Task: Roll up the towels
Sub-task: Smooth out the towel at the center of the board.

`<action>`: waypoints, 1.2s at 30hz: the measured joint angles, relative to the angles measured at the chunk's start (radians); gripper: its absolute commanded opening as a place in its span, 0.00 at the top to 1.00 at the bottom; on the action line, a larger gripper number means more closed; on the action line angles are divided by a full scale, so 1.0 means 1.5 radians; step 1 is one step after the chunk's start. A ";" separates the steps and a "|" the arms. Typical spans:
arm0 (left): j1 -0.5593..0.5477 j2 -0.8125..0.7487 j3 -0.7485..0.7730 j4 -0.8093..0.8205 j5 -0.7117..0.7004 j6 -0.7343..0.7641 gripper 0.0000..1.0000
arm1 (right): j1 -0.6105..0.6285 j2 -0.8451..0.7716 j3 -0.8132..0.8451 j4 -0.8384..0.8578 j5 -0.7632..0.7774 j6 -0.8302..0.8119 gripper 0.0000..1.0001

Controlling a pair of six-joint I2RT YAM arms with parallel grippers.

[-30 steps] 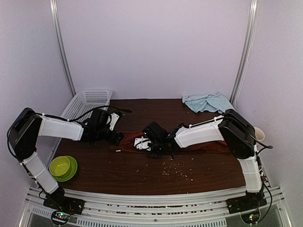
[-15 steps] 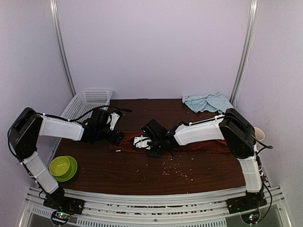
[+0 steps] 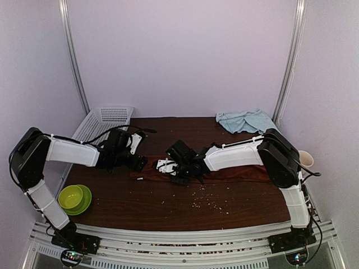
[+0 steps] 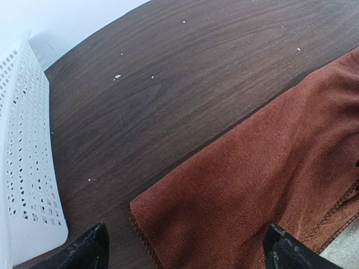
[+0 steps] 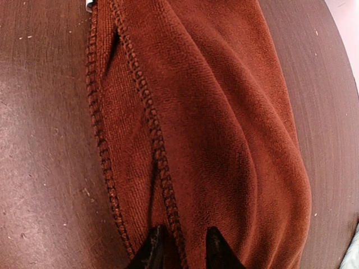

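From above, a dark wooden bench (image 3: 168,210) holds a red towel (image 3: 238,174) lying as a long, narrow strip across its middle. A light-blue towel (image 3: 245,120) sits crumpled at the far right corner. A white basket (image 3: 104,120) stands at the far left, and a green bowl (image 3: 74,198) sits near the front left edge. Pale crumbs (image 3: 207,202) dot the wood in front of the red towel. The left hand (image 3: 140,163) is low at the strip's left end. The right hand (image 3: 167,167) is just beside it, over the strip.

From the left wrist, the left hand (image 4: 188,252) is spread wide open, its two dark fingers (image 4: 90,249) straddling the red towel's corner (image 4: 252,185) without gripping it. The basket wall (image 4: 25,168) is at the left.

From the right wrist, the red towel (image 5: 224,140) lies folded along its length, with the stitched hem showing. The right hand (image 5: 182,249) has its fingers (image 5: 216,246) close together with the hem running between them. I cannot tell whether they pinch it.
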 measured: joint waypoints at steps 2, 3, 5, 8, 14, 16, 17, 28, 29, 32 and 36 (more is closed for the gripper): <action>0.000 0.000 0.000 0.001 0.001 0.000 0.02 | 0.000 0.000 0.000 0.000 -0.001 0.001 0.73; 0.000 0.000 -0.001 0.001 0.001 -0.001 0.02 | 0.000 0.000 0.000 0.000 -0.001 0.001 0.73; 0.000 0.002 -0.001 0.003 0.002 -0.002 0.02 | 0.000 0.002 0.001 0.000 0.000 0.004 0.76; 0.000 0.007 -0.002 0.004 0.003 -0.004 0.02 | 0.000 0.006 0.006 0.001 0.000 0.009 0.80; 0.000 0.012 -0.004 0.005 0.006 -0.005 0.02 | 0.000 0.011 0.010 0.003 0.002 0.019 0.86; 0.000 0.015 -0.004 0.007 0.008 -0.006 0.02 | 0.000 0.011 0.010 0.004 0.002 0.021 0.86; 0.000 0.018 -0.004 0.008 0.008 -0.006 0.02 | 0.000 0.011 0.010 0.004 0.002 0.023 0.86; 0.000 0.026 -0.004 0.014 0.013 -0.007 0.02 | -0.001 0.011 0.012 0.004 0.002 0.034 0.85; 0.000 0.026 -0.004 0.014 0.014 -0.008 0.02 | -0.002 0.011 0.012 0.004 0.002 0.034 0.85; 0.000 0.026 -0.004 0.014 0.015 -0.008 0.02 | -0.004 0.011 0.012 0.005 0.004 0.034 0.85; 0.000 0.026 -0.004 0.014 0.016 -0.009 0.02 | -0.006 0.011 0.012 0.005 0.004 0.034 0.84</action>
